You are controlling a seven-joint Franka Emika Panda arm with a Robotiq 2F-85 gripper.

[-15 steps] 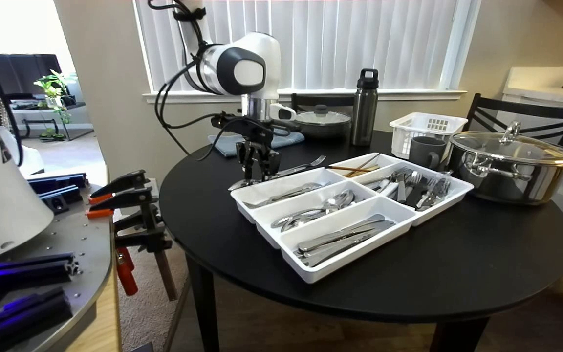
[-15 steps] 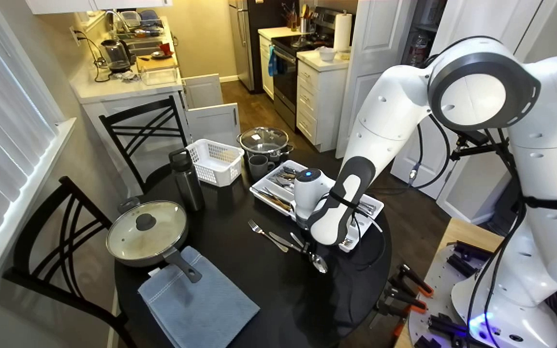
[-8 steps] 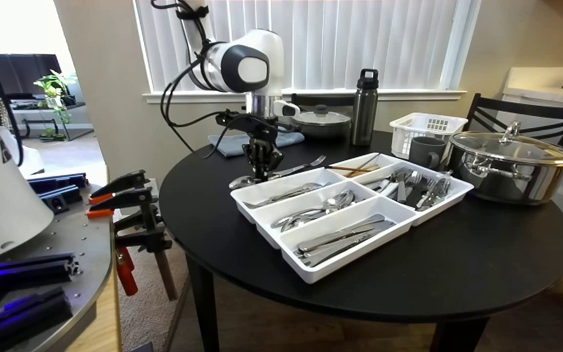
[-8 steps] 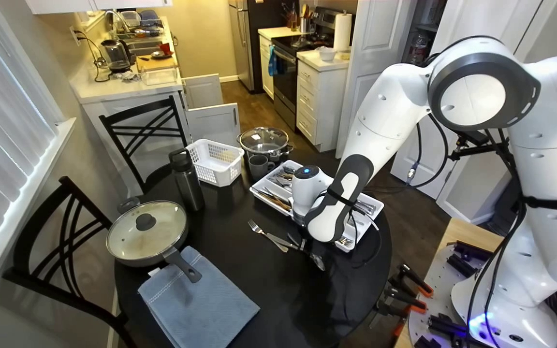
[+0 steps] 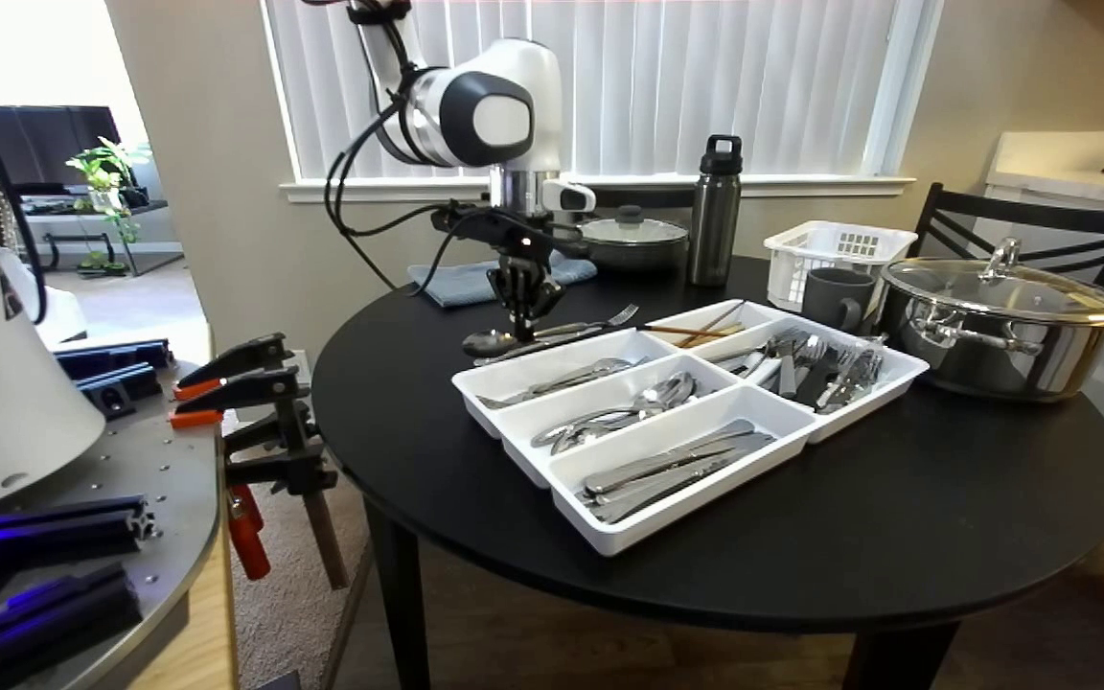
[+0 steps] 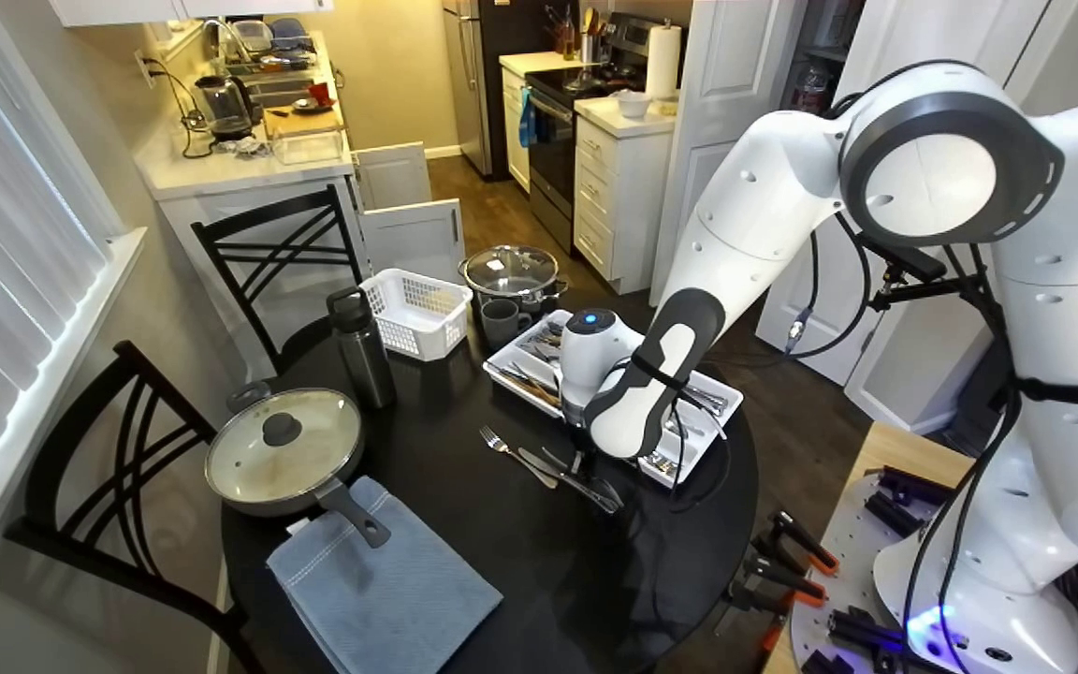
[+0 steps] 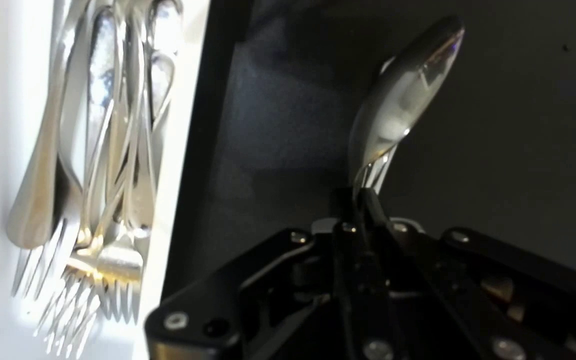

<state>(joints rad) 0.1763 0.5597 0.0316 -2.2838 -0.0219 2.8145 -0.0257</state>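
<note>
Raised slightly since earlier frame: my gripper (image 7: 359, 197) and spoon (image 7: 404, 95). Jaws nearly together; I pinch spoon's neck, bowl angled out above black table (image 7: 283, 125). White cutlery tray (image 7: 173, 165) just beside, apart; fork (image 6: 504, 448) lies near.

Silver spoon (image 7: 403, 105), black tool (image 7: 358, 199)

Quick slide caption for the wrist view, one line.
Fingers closed on a spoon over the dark tabletop, beside a white tray holding forks.
</note>
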